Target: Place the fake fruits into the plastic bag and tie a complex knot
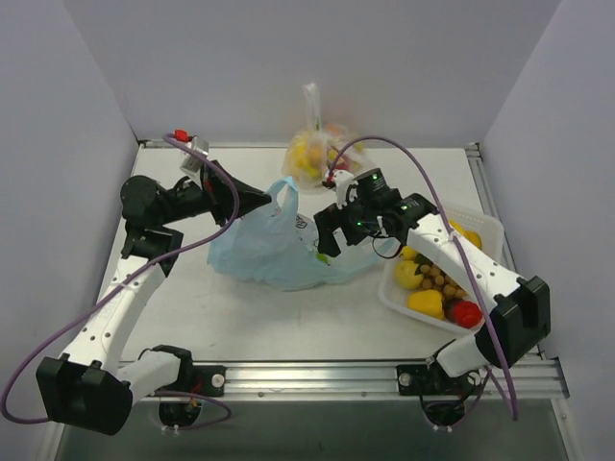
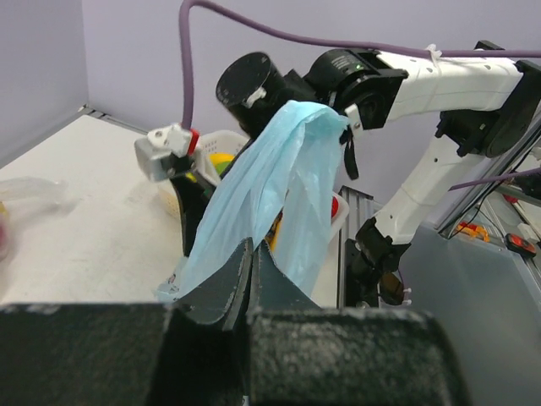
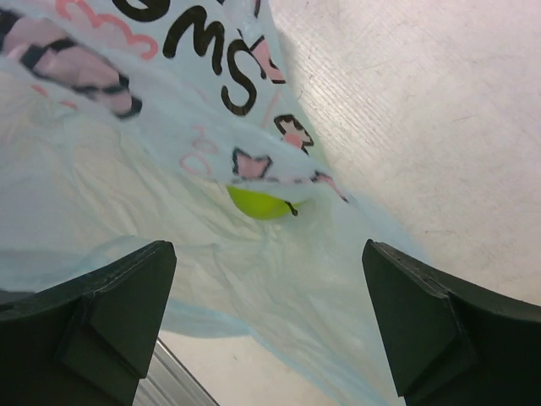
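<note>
The light-blue plastic bag (image 1: 269, 248) with its pink-and-black print lies in the middle of the table. My left gripper (image 1: 266, 199) is shut on a handle loop and holds it up; in the left wrist view the blue film (image 2: 283, 182) rises from between the closed fingertips (image 2: 251, 252). My right gripper (image 1: 325, 238) hovers over the bag's right edge, open and empty (image 3: 270, 313). A green apple (image 3: 258, 204) shows just under the bag's printed edge (image 3: 211, 76). Other fake fruits sit in a basket: a lemon (image 1: 408, 276), a brown grape cluster (image 1: 440, 279), a red one (image 1: 466, 313).
The white basket (image 1: 486, 224) stands at the right, close under my right arm. A clear bag of fruits (image 1: 315, 152) sits tied at the back centre. Pale lilac-grey walls close the table on three sides, and a metal rail (image 1: 317, 376) runs along the near edge.
</note>
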{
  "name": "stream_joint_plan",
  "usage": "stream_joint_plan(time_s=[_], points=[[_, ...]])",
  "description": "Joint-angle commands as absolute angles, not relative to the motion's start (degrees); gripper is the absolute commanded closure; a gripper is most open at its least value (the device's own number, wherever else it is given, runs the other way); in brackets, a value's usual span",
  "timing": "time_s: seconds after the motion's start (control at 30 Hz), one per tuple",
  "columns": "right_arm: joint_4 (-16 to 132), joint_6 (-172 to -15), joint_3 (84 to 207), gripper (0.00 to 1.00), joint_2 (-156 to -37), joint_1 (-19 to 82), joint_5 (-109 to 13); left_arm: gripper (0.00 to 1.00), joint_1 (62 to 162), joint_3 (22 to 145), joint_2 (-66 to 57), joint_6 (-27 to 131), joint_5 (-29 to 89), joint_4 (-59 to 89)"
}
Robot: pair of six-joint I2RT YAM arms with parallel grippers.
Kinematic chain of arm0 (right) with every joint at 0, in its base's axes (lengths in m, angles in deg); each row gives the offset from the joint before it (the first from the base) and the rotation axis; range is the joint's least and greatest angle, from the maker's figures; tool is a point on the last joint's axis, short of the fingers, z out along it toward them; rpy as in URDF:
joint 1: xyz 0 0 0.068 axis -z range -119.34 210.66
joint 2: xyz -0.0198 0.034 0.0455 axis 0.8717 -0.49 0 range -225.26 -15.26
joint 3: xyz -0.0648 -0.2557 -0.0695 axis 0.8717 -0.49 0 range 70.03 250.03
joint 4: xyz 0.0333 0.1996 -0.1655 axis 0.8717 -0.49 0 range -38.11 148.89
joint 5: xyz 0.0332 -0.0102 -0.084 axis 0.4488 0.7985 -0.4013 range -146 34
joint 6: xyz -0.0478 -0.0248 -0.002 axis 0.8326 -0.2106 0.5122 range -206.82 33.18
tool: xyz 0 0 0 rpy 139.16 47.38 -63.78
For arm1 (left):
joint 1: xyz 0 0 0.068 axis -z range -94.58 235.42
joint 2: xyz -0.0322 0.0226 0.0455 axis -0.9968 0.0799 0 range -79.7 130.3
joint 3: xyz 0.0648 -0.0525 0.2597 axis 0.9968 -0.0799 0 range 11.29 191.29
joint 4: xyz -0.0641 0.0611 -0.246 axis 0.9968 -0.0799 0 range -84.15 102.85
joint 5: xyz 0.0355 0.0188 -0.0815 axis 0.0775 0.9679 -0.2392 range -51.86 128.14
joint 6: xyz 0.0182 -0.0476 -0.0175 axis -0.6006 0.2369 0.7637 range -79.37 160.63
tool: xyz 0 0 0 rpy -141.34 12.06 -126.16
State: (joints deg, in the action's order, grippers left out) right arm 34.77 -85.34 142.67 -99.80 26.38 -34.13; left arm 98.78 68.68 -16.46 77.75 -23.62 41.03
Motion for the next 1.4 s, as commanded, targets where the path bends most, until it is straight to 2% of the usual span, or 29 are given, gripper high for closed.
stream_joint_plan(time_s=[0.0,0.13,0.23,0.33,0.47,0.67,1.07,1.37], points=[[29.64,-84.71,146.31,0.00,-93.85,31.38,-28.50,1.00,98.25,68.25,-16.86,79.21,-23.82,45.28],[22.26,-80.16,151.32,0.00,-89.11,41.74,-23.13,1.00,98.16,68.16,-17.21,79.21,-24.08,45.46],[10.33,-69.54,153.52,0.00,-88.91,53.16,-20.33,1.00,98.08,68.07,-17.13,79.38,-24.26,45.46],[4.15,-60.21,155.37,0.01,-90.32,63.36,-22.06,1.00,98.08,67.89,-16.95,79.47,-24.52,45.54],[-0.87,-57.29,154.06,0.02,-91.29,71.72,-27.60,1.00,98.08,67.37,-17.30,79.39,-23.82,45.54],[0.88,-61.41,150.10,0.03,-94.01,74.81,-32.00,1.00,98.08,67.45,-17.21,79.30,-23.30,45.54],[14.23,-67.04,140.79,0.03,-101.22,74.38,-31.30,1.00,98.25,66.84,-17.39,79.21,-22.68,45.63],[20.21,-68.45,138.94,0.07,-104.38,73.67,-32.62,1.00,98.34,66.49,-17.21,78.86,-22.68,45.72]])
